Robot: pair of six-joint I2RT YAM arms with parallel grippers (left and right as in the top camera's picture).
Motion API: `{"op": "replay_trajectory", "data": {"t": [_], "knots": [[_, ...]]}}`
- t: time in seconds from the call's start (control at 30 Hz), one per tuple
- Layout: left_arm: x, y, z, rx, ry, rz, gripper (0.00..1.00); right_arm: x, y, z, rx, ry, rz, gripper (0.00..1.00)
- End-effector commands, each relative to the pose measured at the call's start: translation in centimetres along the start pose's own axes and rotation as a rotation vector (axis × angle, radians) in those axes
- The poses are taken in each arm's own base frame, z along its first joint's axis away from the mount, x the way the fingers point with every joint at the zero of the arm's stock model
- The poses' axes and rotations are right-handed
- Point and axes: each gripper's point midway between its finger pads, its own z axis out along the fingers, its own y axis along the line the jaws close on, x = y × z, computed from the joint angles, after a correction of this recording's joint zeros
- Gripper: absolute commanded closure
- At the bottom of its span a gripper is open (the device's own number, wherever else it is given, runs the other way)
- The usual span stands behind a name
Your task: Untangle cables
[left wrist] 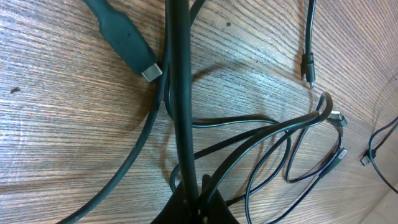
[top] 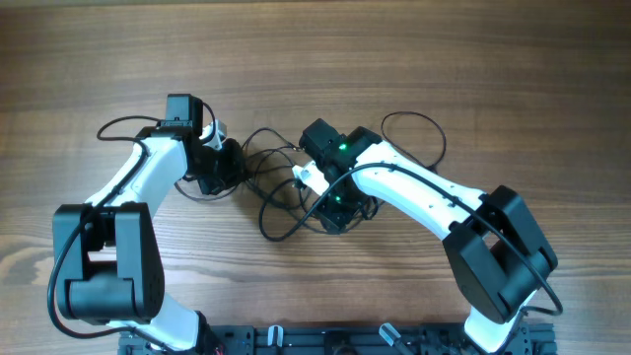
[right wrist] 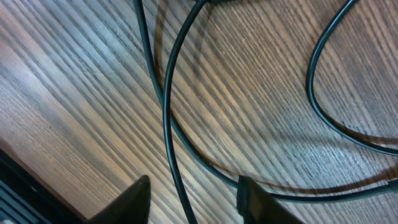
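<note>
Centrally, item one: cables [top: 279, 189], black, several, lying in a loose knot on the wooden table [top: 394, 49] between the two arms. One outlying loop [top: 414, 114] lies beyond the right arm, towards the table's far side.

Item two: left claw [left wrist: 194, 202], low over the left edge of the knot. Its tips are pressed together on a thick cable [left wrist: 180, 93], which runs straight up the left wrist view from the pinch.
- USB plug [left wrist: 130, 43]: dark grey body with a metal tip, lying flat on the table just left of the thick cable and angled towards it.
- Jack plug [left wrist: 308, 65]: slim, on a thin lead, apart from the knot at the upper right of that view.
- Thin cables [left wrist: 261, 134]: several strands fan out from near the claw, cross one another and gather in a tight bend on the right.
- Small connectors [left wrist: 340, 155]: metal-ended, just beside that bend. Their type is too small to tell.

Item three: right claw [right wrist: 189, 196], down over the right side of the knot, fingers [right wrist: 134, 199] about half open.
- A single thin cable [right wrist: 166, 124] passes between the fingers. Whether it touches either one cannot be told.
- A second strand [right wrist: 205, 163] crosses it and sweeps off to the right along the table.
- A third curve [right wrist: 314, 93] lies apart at the right.

Item four: condition. The strands overlap at several points, and the knot is not yet separated.
</note>
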Motion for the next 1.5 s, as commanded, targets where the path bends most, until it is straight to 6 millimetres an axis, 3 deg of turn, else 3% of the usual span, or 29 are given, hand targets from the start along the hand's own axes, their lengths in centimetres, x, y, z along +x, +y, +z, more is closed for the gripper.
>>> {"op": "replay_trajectory", "data": {"t": [0.0, 0.1, 0.2, 0.23, 0.33, 0.5, 0.6, 0.73, 0.9, 1.03, 1.13, 1.27, 1.47], "knots": [[0.2, 0.2, 0.1, -0.012, 0.004, 0.021, 0.96, 0.6, -0.2, 0.9, 0.006, 0.037, -0.006, 0.72], [0.2, 0.2, 0.1, -0.012, 0.004, 0.021, 0.96, 0.6, -0.3, 0.9, 0.01, 0.035, -0.006, 0.96], [0.2, 0.2, 0.1, -0.012, 0.004, 0.021, 0.93, 0.7, -1.0, 0.9, 0.054, 0.041, 0.036, 0.96], [0.2, 0.2, 0.1, -0.012, 0.004, 0.021, 0.83, 0.7, -1.7, 0.8, 0.093, 0.043, 0.067, 0.96], [0.2, 0.2, 0.1, -0.012, 0.004, 0.021, 0.7, 1.0, -3.7, 0.4, 0.219, 0.046, 0.154, 0.96], [0.2, 0.2, 0.1, -0.012, 0.004, 0.02, 0.58, 0.2, -4.4, -1.5, 0.273, -0.02, 0.222, 0.96], [0.2, 0.2, 0.1, -0.013, 0.005, 0.02, 0.57, -0.9, -4.6, -3.8, 0.283, -0.11, 0.238, 0.96], [0.2, 0.2, 0.1, -0.014, 0.007, 0.018, 0.57, -2.3, -5.2, -8.8, 0.317, -0.288, 0.268, 0.96], [0.2, 0.2, 0.1, -0.014, 0.007, 0.018, 0.69, -2.3, -7.3, -15.4, 0.388, -0.521, 0.428, 0.96], [0.3, 0.2, 0.1, -0.014, 0.008, 0.018, 0.73, -0.8, -9.8, -20.7, 0.42, -0.702, 0.603, 0.96], [0.3, 0.3, 0.1, -0.015, 0.011, 0.017, 0.74, 1.0, -12.0, -23.3, 0.426, -0.789, 0.745, 0.96], [0.4, 0.3, 0.1, -0.017, 0.013, 0.015, 0.74, 3.5, -14.8, -24.7, 0.444, -0.826, 0.888, 0.96], [0.4, 0.3, 0.1, -0.017, 0.013, 0.015, 0.74, 7.1, -18.4, -25.1, 0.443, -0.845, 1.134, 0.96]]}}
